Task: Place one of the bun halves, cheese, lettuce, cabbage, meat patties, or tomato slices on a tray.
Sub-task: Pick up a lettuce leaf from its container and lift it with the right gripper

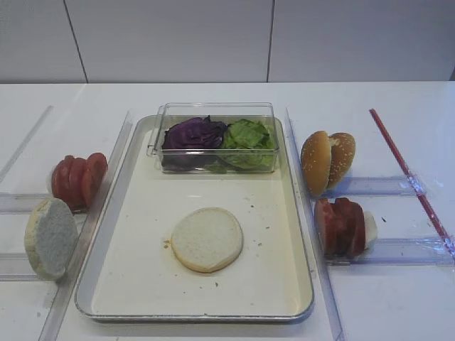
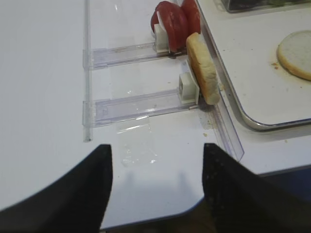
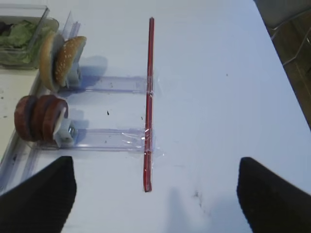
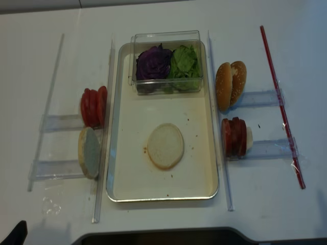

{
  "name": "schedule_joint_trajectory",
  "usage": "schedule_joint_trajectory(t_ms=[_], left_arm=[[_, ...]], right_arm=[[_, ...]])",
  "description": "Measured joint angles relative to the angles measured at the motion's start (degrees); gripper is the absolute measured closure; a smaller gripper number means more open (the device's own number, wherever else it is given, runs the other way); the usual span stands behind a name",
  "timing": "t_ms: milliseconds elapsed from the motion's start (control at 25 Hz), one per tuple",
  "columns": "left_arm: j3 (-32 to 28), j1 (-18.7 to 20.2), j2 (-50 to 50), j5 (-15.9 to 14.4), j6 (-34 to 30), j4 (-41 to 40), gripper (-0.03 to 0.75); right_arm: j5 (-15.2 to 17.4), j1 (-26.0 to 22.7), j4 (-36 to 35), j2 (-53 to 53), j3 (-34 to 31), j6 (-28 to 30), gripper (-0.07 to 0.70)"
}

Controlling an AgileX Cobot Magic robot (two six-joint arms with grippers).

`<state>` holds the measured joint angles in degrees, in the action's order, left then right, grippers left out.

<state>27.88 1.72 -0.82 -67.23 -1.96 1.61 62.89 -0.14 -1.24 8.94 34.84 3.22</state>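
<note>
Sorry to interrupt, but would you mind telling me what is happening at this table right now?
A burger is being assembled on the tray. One bun half already lies flat on it, cut face up. Lettuce and cabbage sit in a clear box at the tray's far end. Tomato slices and more buns wait in racks at both sides. Neither tool holds anything: the left tool and the right tool both hover open over bare table.

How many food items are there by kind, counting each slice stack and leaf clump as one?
Bun halves: 4
Red slice stacks: 2
Purple cabbage clumps: 1
Lettuce clumps: 1
Total: 8
</note>
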Motion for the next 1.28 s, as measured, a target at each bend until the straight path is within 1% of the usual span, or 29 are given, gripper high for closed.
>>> schedule_joint_trajectory(t_ms=[120, 280, 360, 560, 760, 960, 1120, 1160, 1240, 1280], left_arm=[[0.0, 0.0, 0.0, 0.0, 0.0, 0.0, 0.299], [0.0, 0.0, 0.0, 0.0, 0.0, 0.0, 0.299], [0.0, 0.0, 0.0, 0.0, 0.0, 0.0, 0.299], [0.0, 0.0, 0.0, 0.0, 0.0, 0.0, 0.299], [0.0, 0.0, 0.0, 0.0, 0.0, 0.0, 0.299], [0.0, 0.0, 0.0, 0.0, 0.0, 0.0, 0.299], [0.0, 0.0, 0.0, 0.0, 0.0, 0.0, 0.299], [0.0, 0.0, 0.0, 0.0, 0.0, 0.0, 0.299], [0.0, 0.0, 0.0, 0.0, 0.0, 0.0, 0.299], [0.0, 0.0, 0.0, 0.0, 0.0, 0.0, 0.299]], right_arm=[[-1.29, 0.2, -0.11, 3.45, 2.45, 0.11, -0.06], [-1.46, 0.45, -0.71, 7.57, 4.7, 0.0, -0.06], [-1.46, 0.94, -0.81, 9.56, 5.68, -0.25, -0.046], [0.08, 1.36, -2.81, 15.06, 9.17, -0.57, 0.001], [0.95, 1.45, -6.9, 21.95, 12.82, -0.57, 0.008], [1.64, 1.56, -9.49, 28.52, 16.49, 0.12, 0.008], [2.13, 4.26, -9.86, 34.55, 20.28, 0.71, 0.008], [3.01, 5.75, -9.74, 38.41, 22.73, 0.8, 0.008], [4.01, 6.9, -9.74, 42.38, 25.6, 0.83, 0.008], [4.01, 6.9, -9.74, 42.38, 25.6, 0.83, 0.008]])
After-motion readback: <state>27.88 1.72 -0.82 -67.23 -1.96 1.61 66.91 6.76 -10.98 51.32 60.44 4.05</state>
